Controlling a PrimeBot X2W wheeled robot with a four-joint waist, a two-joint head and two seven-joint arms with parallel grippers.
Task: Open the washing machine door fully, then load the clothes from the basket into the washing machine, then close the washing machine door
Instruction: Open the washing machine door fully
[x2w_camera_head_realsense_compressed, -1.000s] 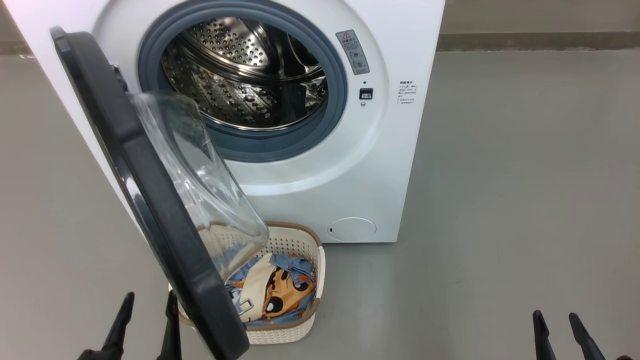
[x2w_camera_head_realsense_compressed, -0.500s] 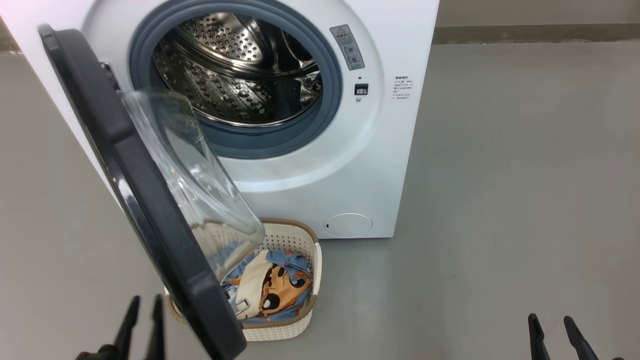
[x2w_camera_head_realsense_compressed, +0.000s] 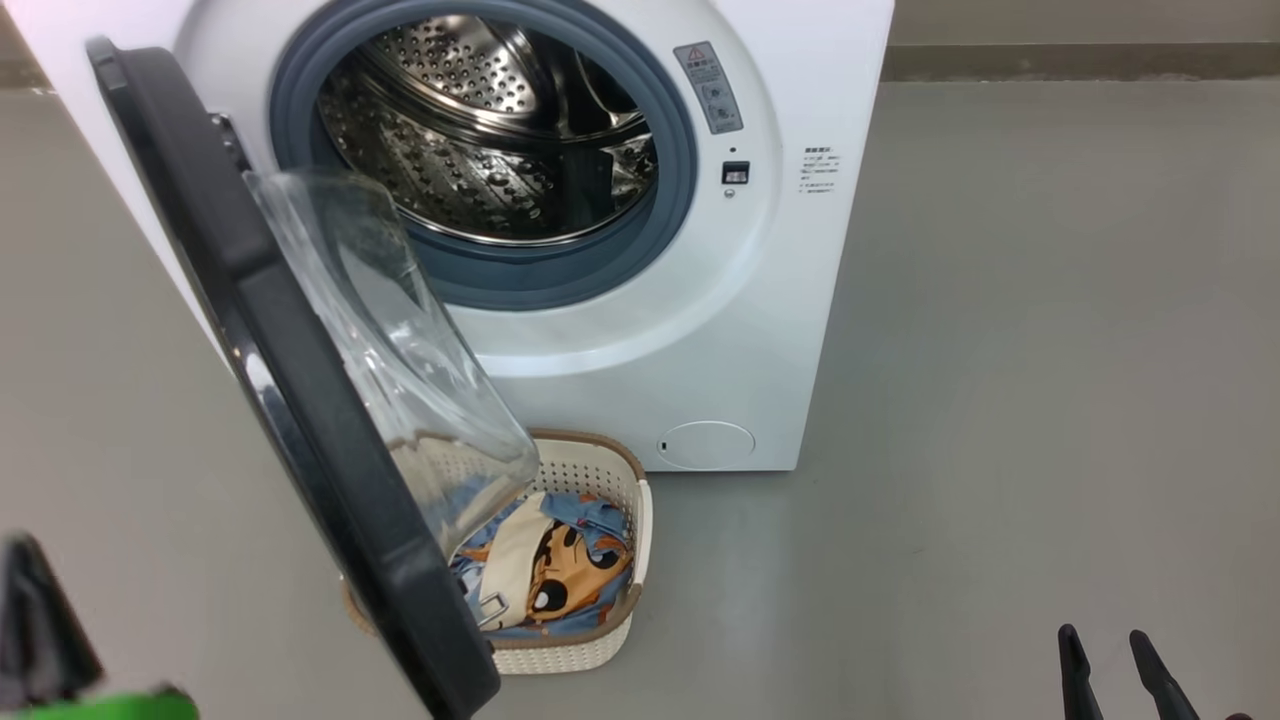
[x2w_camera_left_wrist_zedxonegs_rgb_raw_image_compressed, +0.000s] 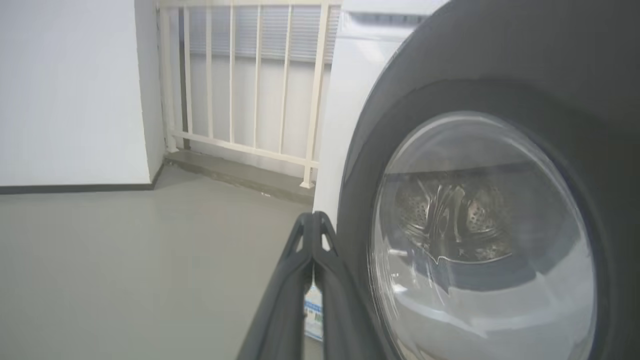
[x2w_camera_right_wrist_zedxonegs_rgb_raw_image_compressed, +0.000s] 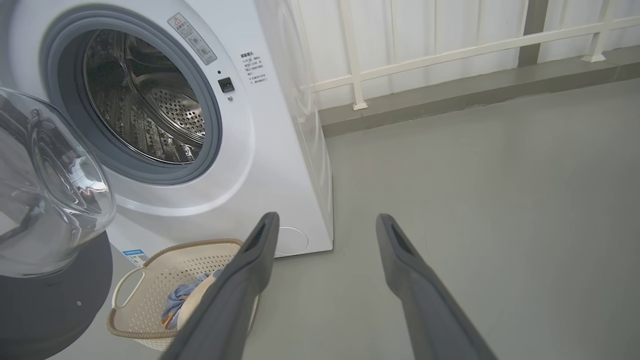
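The washing machine (x2w_camera_head_realsense_compressed: 760, 300) stands with its steel drum (x2w_camera_head_realsense_compressed: 480, 150) exposed. The washing machine door (x2w_camera_head_realsense_compressed: 300, 400) hangs partly open, its black rim and glass bowl swung out over the basket (x2w_camera_head_realsense_compressed: 570, 655). The clothes (x2w_camera_head_realsense_compressed: 560, 570), blue fabric with an orange cartoon face, lie in the basket. My left gripper (x2w_camera_head_realsense_compressed: 25, 570) is blurred at the lower left; in the left wrist view my left gripper (x2w_camera_left_wrist_zedxonegs_rgb_raw_image_compressed: 314, 220) is shut on nothing, just left of the door's (x2w_camera_left_wrist_zedxonegs_rgb_raw_image_compressed: 500, 50) outer face. My right gripper (x2w_camera_head_realsense_compressed: 1105, 655) is open at the lower right, right of the basket (x2w_camera_right_wrist_zedxonegs_rgb_raw_image_compressed: 150, 280) and the clothes (x2w_camera_right_wrist_zedxonegs_rgb_raw_image_compressed: 182, 300).
Grey floor (x2w_camera_head_realsense_compressed: 1000, 400) spreads to the right of the machine. A white railing (x2w_camera_right_wrist_zedxonegs_rgb_raw_image_compressed: 450, 50) on a low kerb runs behind the machine. The same railing (x2w_camera_left_wrist_zedxonegs_rgb_raw_image_compressed: 250, 100) meets a white wall (x2w_camera_left_wrist_zedxonegs_rgb_raw_image_compressed: 70, 90) on the machine's other side.
My left gripper has shut and swung out to the left edge of the head view. The head camera has shifted a little. The right gripper, door and basket have stayed put.
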